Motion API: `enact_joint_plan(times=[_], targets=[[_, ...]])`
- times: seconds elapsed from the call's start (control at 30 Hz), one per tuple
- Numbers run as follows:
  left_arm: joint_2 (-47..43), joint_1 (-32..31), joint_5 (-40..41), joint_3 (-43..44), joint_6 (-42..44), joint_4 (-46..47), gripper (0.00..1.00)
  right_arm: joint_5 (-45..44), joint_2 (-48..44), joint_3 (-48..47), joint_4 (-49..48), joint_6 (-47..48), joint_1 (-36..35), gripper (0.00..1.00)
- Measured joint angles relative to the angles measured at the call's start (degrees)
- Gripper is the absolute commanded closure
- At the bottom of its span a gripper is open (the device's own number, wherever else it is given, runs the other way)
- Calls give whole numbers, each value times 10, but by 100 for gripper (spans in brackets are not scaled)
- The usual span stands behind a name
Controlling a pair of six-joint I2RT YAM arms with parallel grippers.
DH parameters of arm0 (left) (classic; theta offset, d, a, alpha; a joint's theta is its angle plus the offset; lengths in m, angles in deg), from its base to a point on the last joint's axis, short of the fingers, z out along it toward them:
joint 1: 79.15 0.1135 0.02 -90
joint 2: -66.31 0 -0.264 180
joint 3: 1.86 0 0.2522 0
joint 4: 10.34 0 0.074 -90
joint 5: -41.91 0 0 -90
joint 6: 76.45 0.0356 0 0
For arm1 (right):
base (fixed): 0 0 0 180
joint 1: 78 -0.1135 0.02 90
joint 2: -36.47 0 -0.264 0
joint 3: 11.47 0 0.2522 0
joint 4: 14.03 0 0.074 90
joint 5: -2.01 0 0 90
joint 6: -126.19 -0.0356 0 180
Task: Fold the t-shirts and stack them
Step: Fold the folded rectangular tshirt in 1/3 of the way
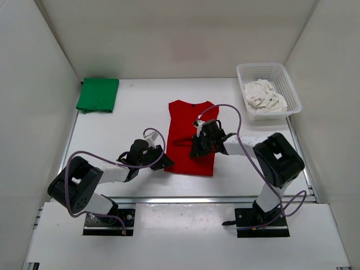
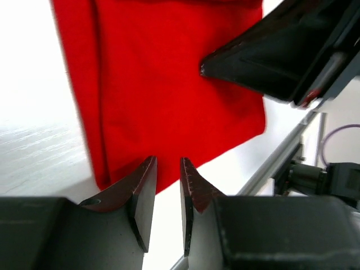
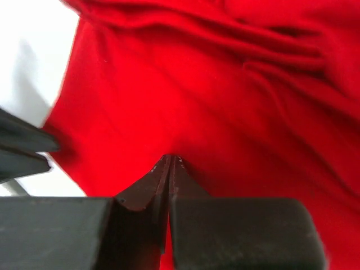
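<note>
Mid-tabletop [image 1: 140,112]: red shirt [image 1: 188,118] lies flat as a long strip. Right pincer [image 1: 195,151] closed, tips pressing its middle; use that as the crease pin. Left pincer [image 1: 167,164] slightly open at near-left hem corner, nothing pinched yet. Grab all layers, then fold over the pin.

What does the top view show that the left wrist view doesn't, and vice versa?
Top only: a folded green shirt at far left, and a white shirt crumpled in the basket at far right. Left wrist only: the left pincer is open and empty, by the red shirt's corner. Both: the red shirt, with the shut right pincer over it.
</note>
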Motion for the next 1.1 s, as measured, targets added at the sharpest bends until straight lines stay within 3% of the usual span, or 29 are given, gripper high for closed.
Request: enact_joint_plan(times=[0.5, 0.73, 0.8, 1.0, 1.1], targets=[[12, 21, 9, -29, 17, 13, 68, -8, 94, -103, -46, -2, 94, 99], [-24, 13, 12, -29, 17, -26, 64, -10, 109, -178, -40, -2, 121, 100], [-52, 18, 12, -30, 20, -45, 62, -15, 80, -160, -38, -3, 121, 100], [-118, 63, 26, -29, 52, -96, 43, 1, -66, 2, -65, -27, 89, 99], [-119, 68, 42, -28, 75, -131, 40, 13, -130, 85, -63, -41, 75, 87]])
